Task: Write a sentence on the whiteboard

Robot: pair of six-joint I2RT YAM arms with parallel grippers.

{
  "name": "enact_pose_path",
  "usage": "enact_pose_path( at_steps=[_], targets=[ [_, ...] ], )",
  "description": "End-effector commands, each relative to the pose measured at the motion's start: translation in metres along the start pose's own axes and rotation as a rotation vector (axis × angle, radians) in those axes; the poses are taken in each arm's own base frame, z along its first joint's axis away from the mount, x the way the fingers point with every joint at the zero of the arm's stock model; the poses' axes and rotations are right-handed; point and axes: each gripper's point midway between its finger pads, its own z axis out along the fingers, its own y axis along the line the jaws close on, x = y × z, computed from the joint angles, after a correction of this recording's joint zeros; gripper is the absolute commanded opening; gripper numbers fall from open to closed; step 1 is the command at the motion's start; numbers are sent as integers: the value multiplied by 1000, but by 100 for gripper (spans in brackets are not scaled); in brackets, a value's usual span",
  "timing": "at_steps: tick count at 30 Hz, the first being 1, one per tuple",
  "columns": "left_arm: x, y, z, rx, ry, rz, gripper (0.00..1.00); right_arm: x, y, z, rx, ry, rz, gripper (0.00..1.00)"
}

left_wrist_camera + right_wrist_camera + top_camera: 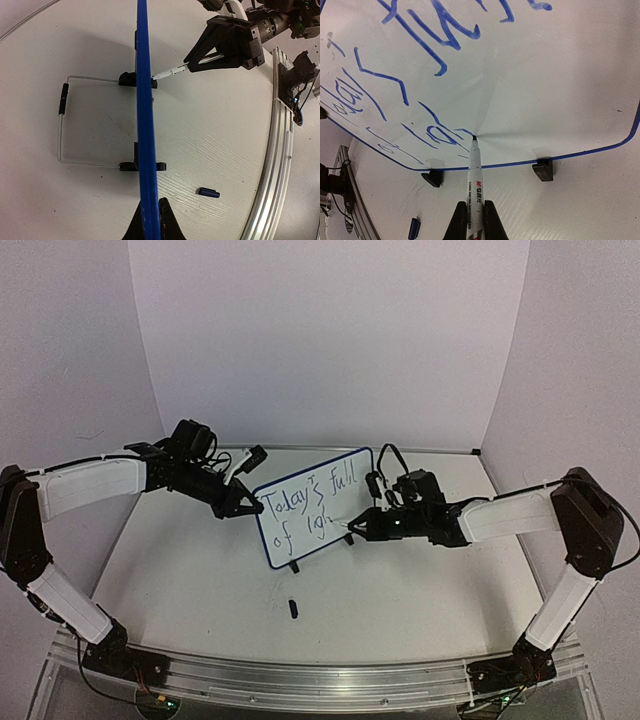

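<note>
The whiteboard (292, 548) stands upright mid-table on black clip feet (543, 170). The sentence (290, 502) reads "Today's full" on the top line, with "of lig" and a part-formed letter below. My left gripper (243, 505) is shut on the board's left edge; the left wrist view shows the blue rim (145, 100) edge-on between the jaws of that gripper (150, 222). My right gripper (362, 527) is shut on the white marker (474, 170), whose tip touches the board (545, 75) at the end of the blue writing (437, 135). The right wrist view shows this gripper (472, 220) low in the frame.
The marker's dark-blue cap (293, 608) lies on the table in front of the board and also shows in the left wrist view (208, 192). The wire stand (62, 125) juts out behind the board. A metal rail (300, 680) runs along the near table edge.
</note>
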Motion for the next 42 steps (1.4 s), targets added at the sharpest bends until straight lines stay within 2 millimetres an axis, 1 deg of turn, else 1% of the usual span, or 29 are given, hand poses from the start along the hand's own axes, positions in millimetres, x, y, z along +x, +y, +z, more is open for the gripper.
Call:
enact_pose_path(
  at_steps=[1, 4, 6, 11, 17, 29, 34, 37, 39, 42],
  targets=[
    [23, -3, 9, 10, 97, -30, 0, -6, -2, -2, 3, -27, 3, 0],
    [23, -2, 9, 9, 97, -31, 0, -9, 5, -7, -20, -33, -7, 0],
    [23, -3, 9, 8, 96, -29, 0, -13, 13, -16, -41, -48, -18, 0],
    [23, -3, 9, 9, 96, -28, 0, -20, 16, -23, -42, -73, -23, 0],
    [23, -3, 9, 8, 98, -29, 0, -29, 15, -17, -40, -81, -29, 0],
    [23, -3, 9, 8, 98, -27, 0, -32, 16, -6, -54, -67, -33, 0],
    [24, -2, 9, 7, 100, -30, 0, -34, 11, -5, -28, -80, -22, 0],
    [24, -2, 10, 6, 101, -29, 0, -34, 3, -8, 12, -91, -6, 0],
    [24, -3, 10, 7, 100, -30, 0, -34, -4, -12, 45, -107, 7, 0],
    [24, -3, 10, 8, 99, -28, 0, -37, -8, -20, 67, -129, 13, 0]
  ],
)
